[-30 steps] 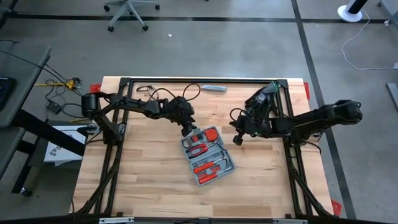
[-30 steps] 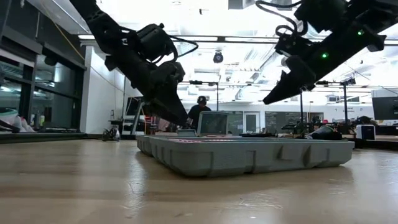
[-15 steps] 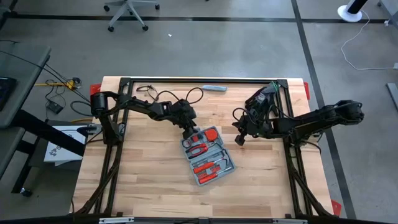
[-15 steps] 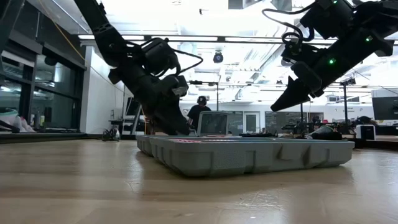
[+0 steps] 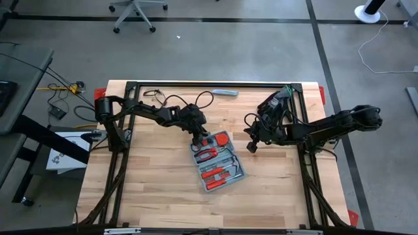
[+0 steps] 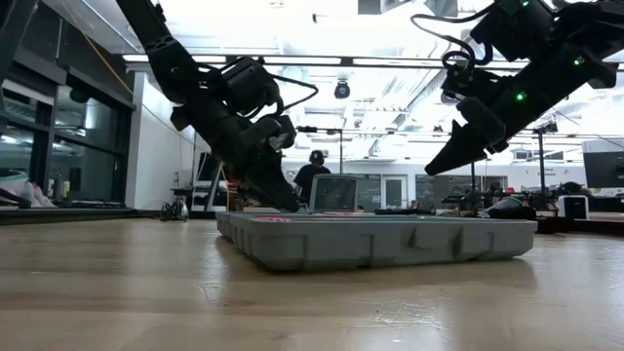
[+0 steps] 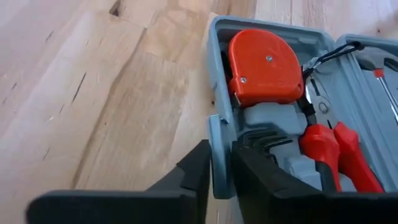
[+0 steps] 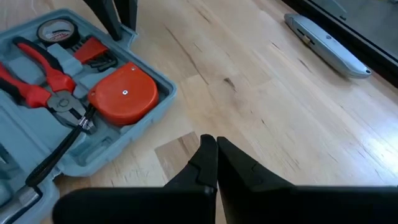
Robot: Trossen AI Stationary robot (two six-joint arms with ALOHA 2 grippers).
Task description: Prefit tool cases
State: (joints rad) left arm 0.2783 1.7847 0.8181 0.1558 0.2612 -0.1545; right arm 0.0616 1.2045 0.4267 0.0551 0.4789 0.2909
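The blue-grey tool case (image 5: 219, 163) lies open and flat on the wooden table, showing red-handled pliers and an orange tape measure (image 7: 264, 65). My left gripper (image 5: 198, 139) is down at the case's far left corner, shut on its wall. My right gripper (image 5: 251, 147) hangs shut in the air to the right of the case, touching nothing; in the right wrist view its closed fingers (image 8: 216, 149) stand over bare wood beside the case (image 8: 74, 93). My left gripper pinches the case's far wall at its small tab (image 7: 214, 134), one finger outside (image 7: 196, 168) and one inside the tray (image 7: 249, 162). The fingers slant down from the table's far left and lie across the wall. The case rests flat on the table.
A slim grey bar-shaped object (image 5: 224, 93) lies near the table's far edge, also seen in the right wrist view as the grey bar (image 8: 326, 45). Black frame rails run along the far and side edges. Bare wood lies on the near side of the case.
My left gripper has gone down onto the case's far left corner and shut on its wall. The case has shifted a little on the table, its near end drawn slightly toward the far left.
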